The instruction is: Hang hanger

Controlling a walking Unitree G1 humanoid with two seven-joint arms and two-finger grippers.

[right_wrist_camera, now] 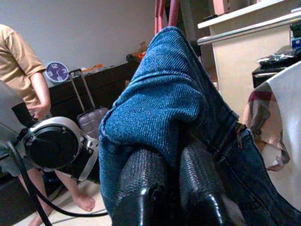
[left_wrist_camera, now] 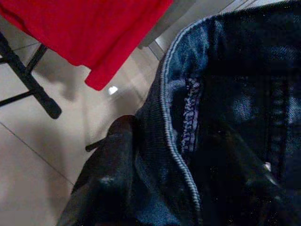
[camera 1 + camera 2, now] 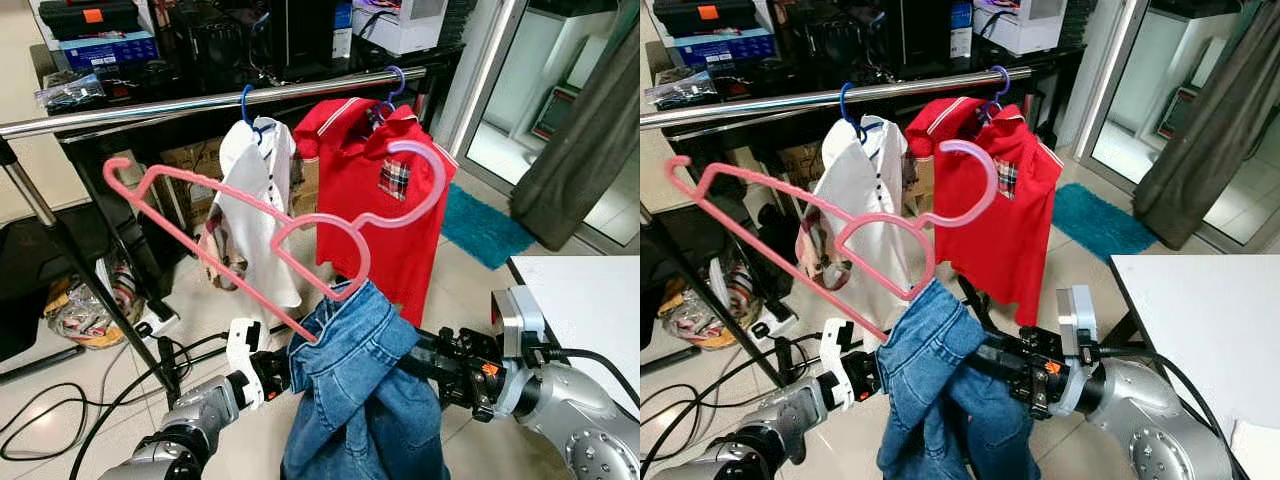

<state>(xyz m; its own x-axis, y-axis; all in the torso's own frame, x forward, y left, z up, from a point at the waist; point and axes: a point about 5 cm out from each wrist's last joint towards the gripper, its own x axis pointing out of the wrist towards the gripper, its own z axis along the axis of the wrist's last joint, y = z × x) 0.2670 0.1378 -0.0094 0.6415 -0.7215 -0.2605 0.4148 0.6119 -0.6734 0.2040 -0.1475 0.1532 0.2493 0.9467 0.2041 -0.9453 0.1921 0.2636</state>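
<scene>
- Below the metal rail [image 3: 200, 103], a pink hanger [image 3: 300, 225] tilts, blue jeans [image 3: 360, 390] draped over its lower end.
- The right gripper [image 3: 425, 355] pinches the jeans, fingers pressed together.
- The left gripper [image 3: 275, 372] touches the denim; its grip seems open, though shadow obscures it.
- A white shirt [image 3: 255, 210] and a red shirt [image 3: 375, 205] hang on the rail.

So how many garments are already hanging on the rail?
2: a white shirt on the left and a red polo to its right, both on blue hangers over the rail.
</scene>
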